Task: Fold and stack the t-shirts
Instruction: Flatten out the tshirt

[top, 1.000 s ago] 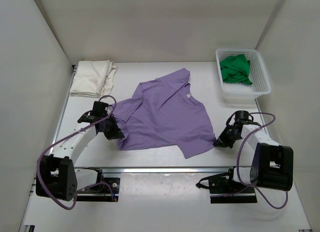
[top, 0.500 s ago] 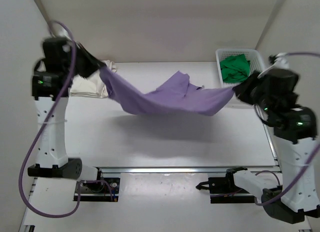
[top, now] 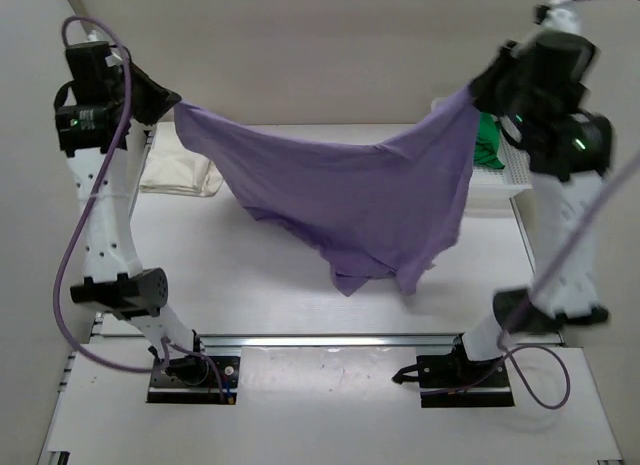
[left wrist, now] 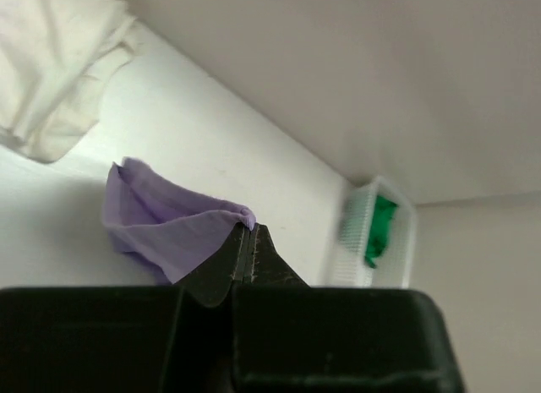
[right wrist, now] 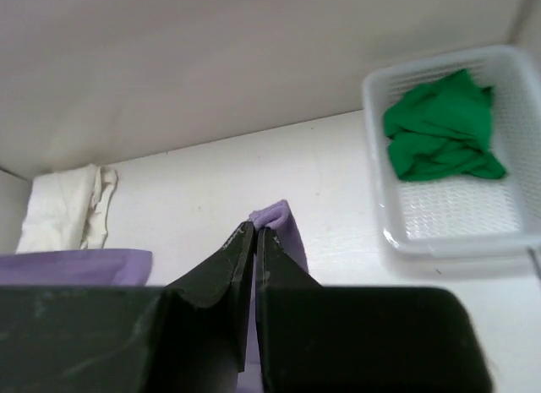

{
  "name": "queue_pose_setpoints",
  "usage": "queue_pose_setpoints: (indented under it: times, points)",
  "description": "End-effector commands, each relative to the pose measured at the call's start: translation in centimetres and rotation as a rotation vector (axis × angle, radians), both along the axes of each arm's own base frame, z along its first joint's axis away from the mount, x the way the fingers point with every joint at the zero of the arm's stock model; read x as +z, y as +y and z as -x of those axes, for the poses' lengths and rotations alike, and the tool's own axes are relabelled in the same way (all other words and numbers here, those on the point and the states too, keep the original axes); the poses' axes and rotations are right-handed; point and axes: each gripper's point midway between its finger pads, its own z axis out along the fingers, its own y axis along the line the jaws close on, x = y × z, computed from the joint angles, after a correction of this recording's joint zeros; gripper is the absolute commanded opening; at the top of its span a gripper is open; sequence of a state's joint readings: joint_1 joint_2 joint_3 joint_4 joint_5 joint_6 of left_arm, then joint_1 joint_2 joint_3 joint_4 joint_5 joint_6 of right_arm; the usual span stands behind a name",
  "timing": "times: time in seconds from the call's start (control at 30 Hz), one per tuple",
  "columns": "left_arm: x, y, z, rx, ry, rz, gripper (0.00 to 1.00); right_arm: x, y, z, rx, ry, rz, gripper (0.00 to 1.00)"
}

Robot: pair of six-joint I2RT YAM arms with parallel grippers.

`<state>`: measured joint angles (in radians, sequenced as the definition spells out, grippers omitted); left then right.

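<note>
- Step in hand, as we judge it: spreading the lavender t-shirt [top: 350,195] out in the air so it can be laid flat for folding. We see no fold in it yet.
- Left fingers [left wrist: 221,266] are pressed together on a pinch of purple cloth at one edge of the shirt, high up at about 10 o'clock in the top view.
- Right fingers [right wrist: 283,270] are likewise clamped on a purple corner, high up at about 2 o'clock.
- Between the two grips the shirt hangs as a sagging sheet across the middle, its loose tail drooping toward 6 o'clock. We cannot tell whether the tail touches the surface [top: 250,285].
- Cream t-shirt [top: 178,170] lies folded on the surface at 10 o'clock, below the left arm. We take it as the start of the stack.
- Green t-shirt [right wrist: 439,122] sits crumpled in the white basket [right wrist: 448,228] at 2 o'clock and looks unfolded.
- Progress, our estimate: one of three done, the second in hand.
- Next move calls for both arms to come down together over the middle with the top edge taut. The tail should meet the surface first so the rest can be drawn out smooth.
- Risk: the hang looks lopsided, so the shirt may land skewed and need a regrasp.
</note>
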<state>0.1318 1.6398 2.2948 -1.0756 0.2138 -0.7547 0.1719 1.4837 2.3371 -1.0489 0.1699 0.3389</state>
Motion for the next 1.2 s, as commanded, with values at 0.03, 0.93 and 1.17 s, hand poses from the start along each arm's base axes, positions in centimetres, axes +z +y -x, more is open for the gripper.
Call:
queue_pose_setpoints:
  times: [0.03, 0.93, 1.17]
  points:
    - [-4.1, 0.7, -4.4, 0.079, 0.088, -0.1, 0.0, -4.6, 3.1, -11.9, 0.151, 0.086, -0.035, 0.0]
    - [4.0, 1.6, -6.7, 0.087, -0.265, -0.071, 0.0, 3.6, 0.0, -10.9, 0.228, -0.159, -0.178, 0.0]
    - [-9.0, 0.2, -2.4, 0.087, -0.022, -0.148, 0.0, -11.6, 2.9, -9.7, 0.098, 0.397, -0.056, 0.0]
